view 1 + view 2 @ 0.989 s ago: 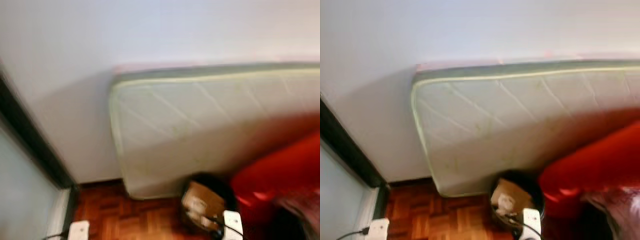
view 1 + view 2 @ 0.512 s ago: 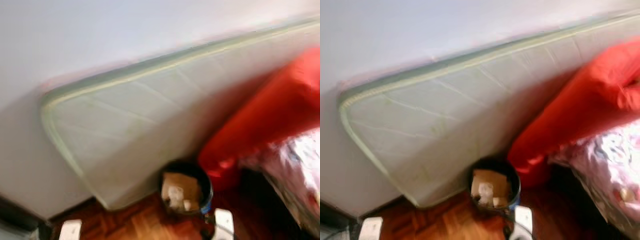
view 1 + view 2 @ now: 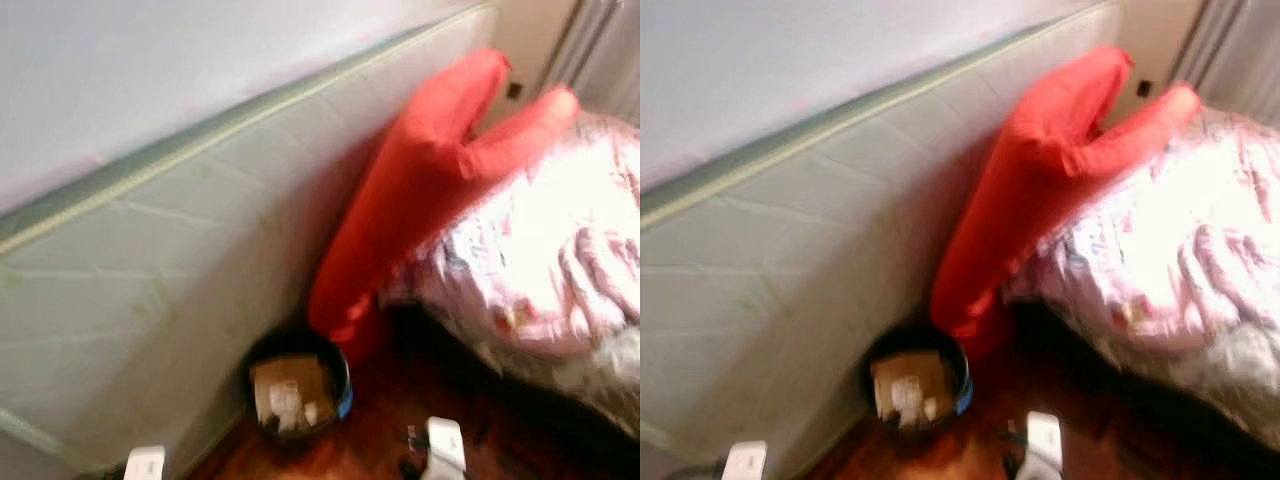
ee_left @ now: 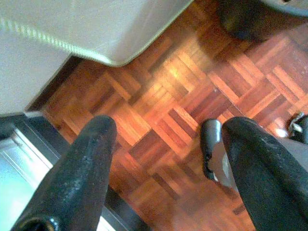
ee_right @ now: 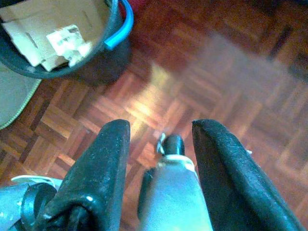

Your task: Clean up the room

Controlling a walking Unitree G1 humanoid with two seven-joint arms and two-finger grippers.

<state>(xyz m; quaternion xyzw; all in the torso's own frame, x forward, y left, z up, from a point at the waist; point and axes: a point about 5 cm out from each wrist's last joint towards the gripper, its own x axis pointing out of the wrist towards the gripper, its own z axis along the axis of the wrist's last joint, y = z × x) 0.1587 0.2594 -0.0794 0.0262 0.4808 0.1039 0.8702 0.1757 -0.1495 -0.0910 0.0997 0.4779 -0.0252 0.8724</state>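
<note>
A black bin (image 3: 297, 392) with a blue handle stands on the parquet floor against a leaning mattress. It holds folded cardboard (image 5: 45, 24) and scraps of paper. My right gripper (image 5: 161, 126) hangs open above the floor close to the bin, nothing between its fingers. My left gripper (image 4: 168, 127) is also open and empty, over bare parquet near the mattress corner (image 4: 113, 57). On the right lies a bed with a rumpled pink patterned duvet (image 3: 545, 260).
A pale mattress (image 3: 150, 270) leans on the white wall. A long red cushion (image 3: 420, 190) is slumped between the mattress and the bed. Grey curtains (image 3: 600, 50) hang at the far right. A dark door frame (image 4: 29, 130) runs along the floor by my left gripper.
The camera has swung to the right: the mattress and bin slid left in the picture, and the red cushion and bed came fully into view. The dark door frame has left the eye views.
</note>
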